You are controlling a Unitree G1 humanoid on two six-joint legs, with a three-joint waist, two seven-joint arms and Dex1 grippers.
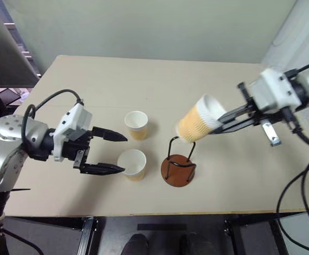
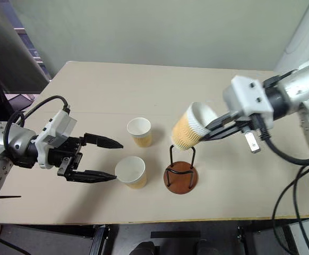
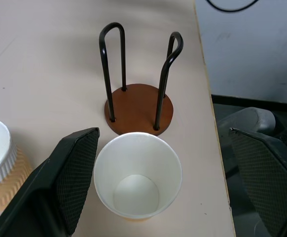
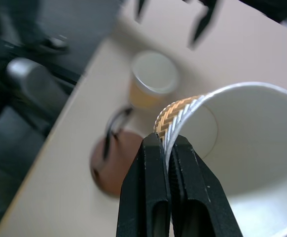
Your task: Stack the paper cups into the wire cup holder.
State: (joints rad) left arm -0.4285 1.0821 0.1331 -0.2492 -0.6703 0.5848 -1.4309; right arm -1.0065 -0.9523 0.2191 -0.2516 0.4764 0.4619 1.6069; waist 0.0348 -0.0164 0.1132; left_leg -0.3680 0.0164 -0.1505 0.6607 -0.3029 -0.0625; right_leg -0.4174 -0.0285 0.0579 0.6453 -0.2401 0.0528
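Two paper cups stand upright on the table: one (image 1: 136, 125) further back, one (image 1: 132, 163) nearer the front, just left of the wire cup holder (image 1: 178, 166). The holder has a reddish-brown disc base and black wire loops, and it holds nothing. My left gripper (image 1: 123, 154) hangs open at the near cup, which sits below and beyond its fingertips (image 3: 72, 173) untouched. My right gripper (image 1: 218, 122) is shut on the rim of a third cup (image 1: 199, 119). That cup is tilted in the air, its bottom just above the tops of the loops. The right wrist view shows the pinch (image 4: 166, 143) on the rim.
The tan table (image 1: 91, 79) ends at a front edge close below the holder and the near cup. A wall runs behind the table. Black cables (image 1: 303, 186) hang down at the right, past the table's corner.
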